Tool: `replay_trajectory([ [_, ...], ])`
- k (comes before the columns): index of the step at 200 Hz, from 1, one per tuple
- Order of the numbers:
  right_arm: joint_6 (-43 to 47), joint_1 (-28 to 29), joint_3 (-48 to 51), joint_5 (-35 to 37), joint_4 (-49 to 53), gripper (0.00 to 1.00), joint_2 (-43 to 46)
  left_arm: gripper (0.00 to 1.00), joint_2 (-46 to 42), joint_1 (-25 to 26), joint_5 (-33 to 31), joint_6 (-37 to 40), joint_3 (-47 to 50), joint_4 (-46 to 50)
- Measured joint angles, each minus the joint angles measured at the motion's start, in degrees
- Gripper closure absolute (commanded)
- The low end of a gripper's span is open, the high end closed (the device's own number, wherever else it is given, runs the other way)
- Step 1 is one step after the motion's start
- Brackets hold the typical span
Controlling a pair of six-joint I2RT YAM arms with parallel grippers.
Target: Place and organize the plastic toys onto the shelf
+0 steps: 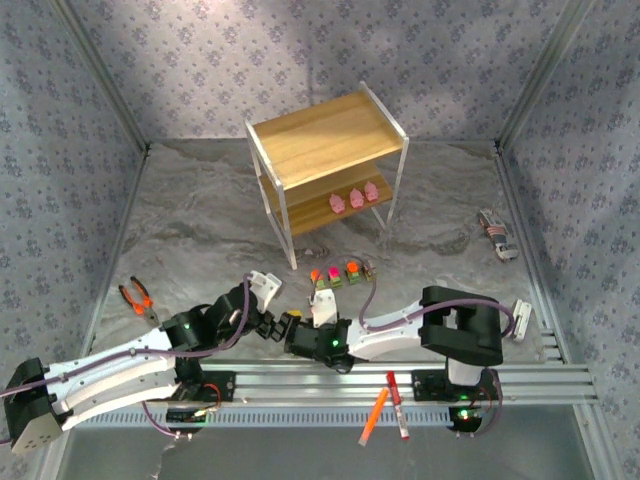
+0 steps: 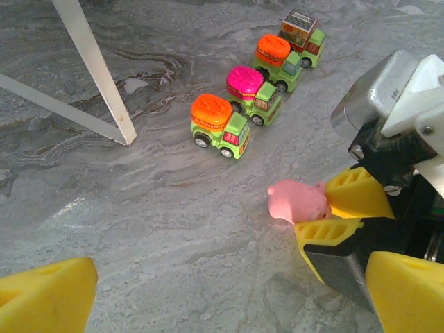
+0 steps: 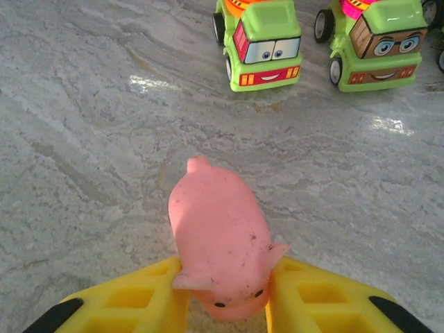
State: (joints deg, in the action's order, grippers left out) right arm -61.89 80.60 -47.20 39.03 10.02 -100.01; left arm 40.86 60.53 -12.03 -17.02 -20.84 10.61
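The pink pig (image 3: 220,236) looks like a small hollow plastic moulding. I judge it very light, stiff enough to take a firm pinch, and smooth and rounded enough to squirt out of an off-centre one. Its body narrows toward the snout and the tail, so the broad middle would be the surest place to hold it. At present it is held at the head end, with the ears and snout down between the pads and the rump sticking out ahead. It could therefore pivot when carried.

The right gripper (image 3: 225,309) is closed to a narrow gap, and its yellow pads (image 3: 139,302) press on either side of the pig's head. I cannot tell whether the pig rests on the table (image 2: 139,208) or hangs just above it. It sits well out on the near side of the shelf (image 1: 330,135), toward the arms.

The left gripper (image 2: 232,277) is spread wide and holds nothing, also on the shelf's near side. Four trucks (image 2: 218,125) stand in a row just beside the shelf's front leg. Three more pigs (image 1: 357,197) stand on the shelf's lower board.
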Motion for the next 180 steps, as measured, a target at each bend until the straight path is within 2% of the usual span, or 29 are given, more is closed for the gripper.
replay_trajectory([
  [129, -0.02, 0.35, -0.20, 0.63, 0.59, 0.81, 0.61, 0.01, 0.11, -0.02, 0.00, 0.00, 0.00, 0.00],
  [180, -0.07, 0.83, -0.20, 0.96, 1.79, 0.80, 2.99, 0.01, 1.03, -0.02, 0.02, 0.00, 0.00, -0.02],
])
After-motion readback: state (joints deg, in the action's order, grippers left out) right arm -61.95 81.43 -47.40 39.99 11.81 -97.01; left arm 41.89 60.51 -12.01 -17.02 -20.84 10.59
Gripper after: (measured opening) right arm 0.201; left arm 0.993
